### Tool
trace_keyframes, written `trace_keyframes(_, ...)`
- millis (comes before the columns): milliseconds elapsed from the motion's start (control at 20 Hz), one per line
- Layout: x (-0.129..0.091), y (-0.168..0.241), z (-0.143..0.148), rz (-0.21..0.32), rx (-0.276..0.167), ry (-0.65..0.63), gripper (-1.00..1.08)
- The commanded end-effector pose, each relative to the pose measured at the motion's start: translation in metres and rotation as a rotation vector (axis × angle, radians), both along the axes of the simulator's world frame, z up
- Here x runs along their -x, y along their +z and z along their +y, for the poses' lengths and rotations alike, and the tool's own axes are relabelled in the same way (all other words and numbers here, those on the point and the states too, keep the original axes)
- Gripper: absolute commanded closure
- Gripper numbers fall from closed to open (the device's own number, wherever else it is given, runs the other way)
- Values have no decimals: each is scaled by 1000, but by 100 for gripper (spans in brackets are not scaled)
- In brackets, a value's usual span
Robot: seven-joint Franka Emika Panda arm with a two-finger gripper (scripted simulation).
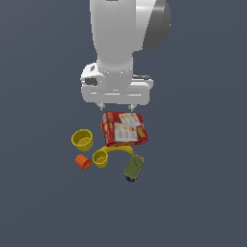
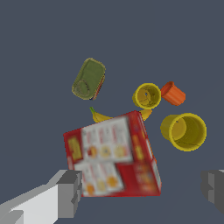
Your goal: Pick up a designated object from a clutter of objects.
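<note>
- The arm (image 1: 126, 34) hangs straight down over the clutter, wrist vertical; only the exterior view shows its white body.
- The gripper (image 1: 116, 106) hovers above the red printed box (image 1: 124, 129), fingers spread wide and grasping nothing; the wrist view shows the fingertips (image 2: 70, 192) far apart with the box between them.
- The box's printed face shows, though blurred, in both views.
- The larger yellow cup (image 1: 82, 139) stands upright at the exterior view's left of the box, apart from it, untouched.
- The dark green can (image 1: 134, 167) stands upright.
- The banana (image 1: 116, 150) is mostly hidden behind the box in the wrist view.
- The smaller yellow cup (image 1: 100, 157) touches the banana.
- The orange cup (image 1: 83, 161) lies tipped.
</note>
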State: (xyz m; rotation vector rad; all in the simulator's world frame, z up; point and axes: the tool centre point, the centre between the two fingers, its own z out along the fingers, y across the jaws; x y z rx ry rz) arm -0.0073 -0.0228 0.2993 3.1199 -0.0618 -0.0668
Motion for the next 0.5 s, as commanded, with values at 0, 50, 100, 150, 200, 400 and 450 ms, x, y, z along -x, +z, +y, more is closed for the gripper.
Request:
trace_keyframes(0, 0, 0, 0, 0, 0, 0, -20)
trace_keyframes(50, 0, 0, 0, 0, 1, 1, -20)
trace_keyframes(100, 0, 0, 1, 0, 2, 5, -20)
trace_keyframes(150, 0, 0, 3, 0, 4, 12, -20)
trace_keyframes(200, 1, 1, 5, 0, 8, 21, -20)
trace_keyframes(400, 1, 0, 9, 3, 12, 38, -20)
trace_keyframes(450, 1, 0, 9, 3, 12, 37, -20)
